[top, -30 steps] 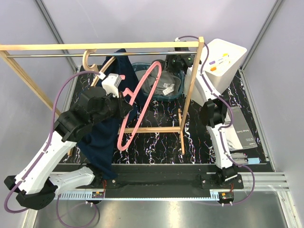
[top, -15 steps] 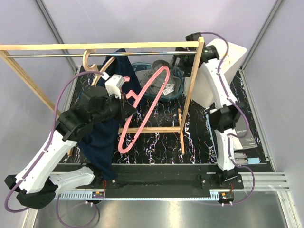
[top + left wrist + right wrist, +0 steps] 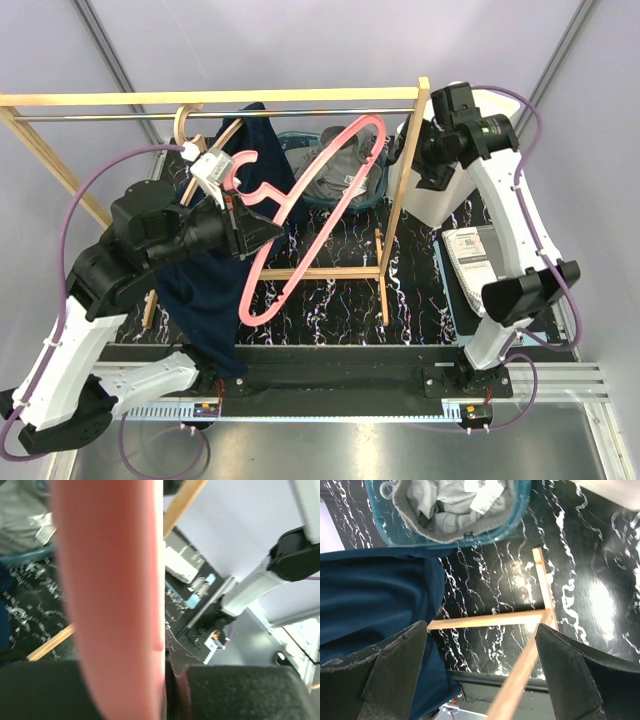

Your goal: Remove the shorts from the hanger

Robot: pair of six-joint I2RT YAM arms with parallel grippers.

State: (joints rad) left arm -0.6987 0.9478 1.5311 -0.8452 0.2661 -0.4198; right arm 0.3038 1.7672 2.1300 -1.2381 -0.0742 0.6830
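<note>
My left gripper is shut on a bare pink hanger and holds it tilted in the air in front of the rack. In the left wrist view the hanger fills the gap between the pads. The navy shorts hang from a wooden hanger on the rail, behind my left arm. The grey shorts with a white label lie in the teal basket. My right gripper is open and empty, high beside the rack's right post. It looks down on the grey shorts and navy shorts.
The wooden rack has a metal rail across the back and a low crossbar on the black marbled table. A white bin stands at the back right behind my right arm. A booklet lies at the right.
My left gripper has raised the pink hanger up. My right arm has lifted away from the basket to the right, beside the rack post.
</note>
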